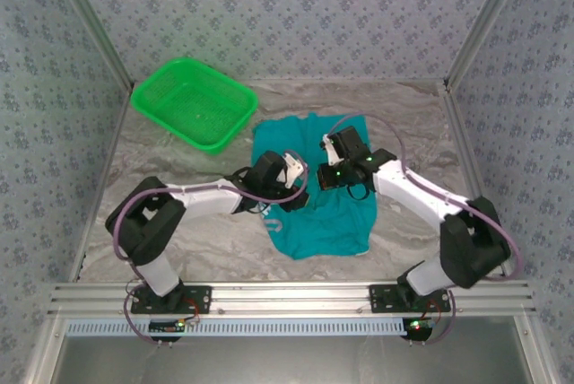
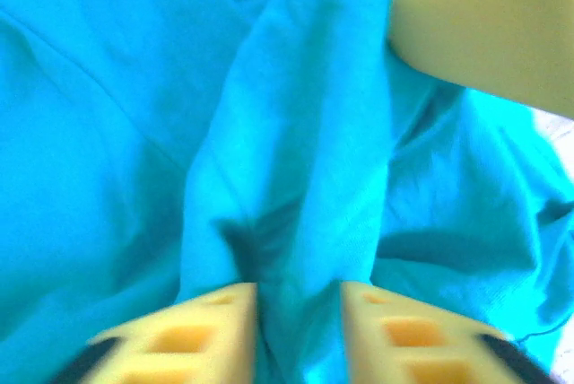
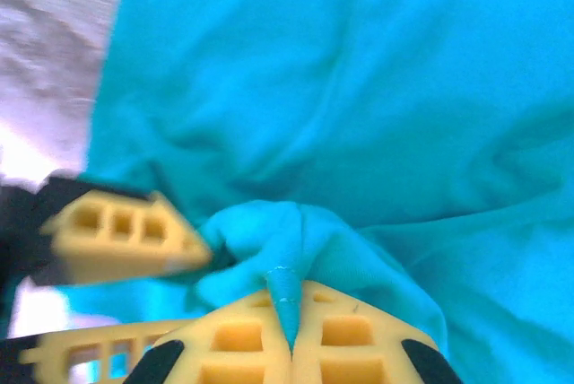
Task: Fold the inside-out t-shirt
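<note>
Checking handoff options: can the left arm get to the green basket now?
Probably yes: the green basket sits beyond and left of the left gripper, only part of the t-shirt and bare table between. A fold of the t-shirt lies between its parted fingers, though.

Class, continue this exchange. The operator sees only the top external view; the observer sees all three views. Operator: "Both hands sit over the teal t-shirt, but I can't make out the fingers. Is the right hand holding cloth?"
Observer: Yes. In the right wrist view the right hand has its fingers shut on a small peak of the teal cloth t-shirt.
Operator: And the left hand?
Observer: In the left wrist view its fingers stand apart, with a ridge of cloth running up between them.
Operator: Any print near the fingers?
Observer: No; the cloth around both hands is plain teal in the wrist views.
</note>
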Controlling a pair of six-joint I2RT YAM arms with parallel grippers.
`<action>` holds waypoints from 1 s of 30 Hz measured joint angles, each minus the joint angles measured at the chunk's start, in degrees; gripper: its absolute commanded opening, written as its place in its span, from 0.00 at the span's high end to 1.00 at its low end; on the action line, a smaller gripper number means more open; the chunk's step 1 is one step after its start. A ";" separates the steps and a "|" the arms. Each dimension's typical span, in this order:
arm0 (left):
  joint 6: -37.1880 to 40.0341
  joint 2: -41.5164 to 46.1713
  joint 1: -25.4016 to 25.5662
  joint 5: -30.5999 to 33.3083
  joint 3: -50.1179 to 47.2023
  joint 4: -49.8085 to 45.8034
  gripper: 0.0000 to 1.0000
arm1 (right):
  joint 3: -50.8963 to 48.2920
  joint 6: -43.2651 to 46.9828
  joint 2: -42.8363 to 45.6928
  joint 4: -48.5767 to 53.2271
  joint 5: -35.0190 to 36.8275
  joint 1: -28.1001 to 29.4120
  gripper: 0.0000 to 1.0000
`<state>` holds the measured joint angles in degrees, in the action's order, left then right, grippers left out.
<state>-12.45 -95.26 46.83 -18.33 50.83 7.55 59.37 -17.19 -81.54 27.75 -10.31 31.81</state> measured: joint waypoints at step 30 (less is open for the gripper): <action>12.24 8.96 2.05 -16.92 -3.02 -1.33 1.00 | -4.33 0.46 12.57 13.29 -13.94 -7.04 0.77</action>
<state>-0.21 -86.30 48.88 -35.24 47.81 6.22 55.05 -16.73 -68.97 41.04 -24.25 24.77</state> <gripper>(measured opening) 0.060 0.169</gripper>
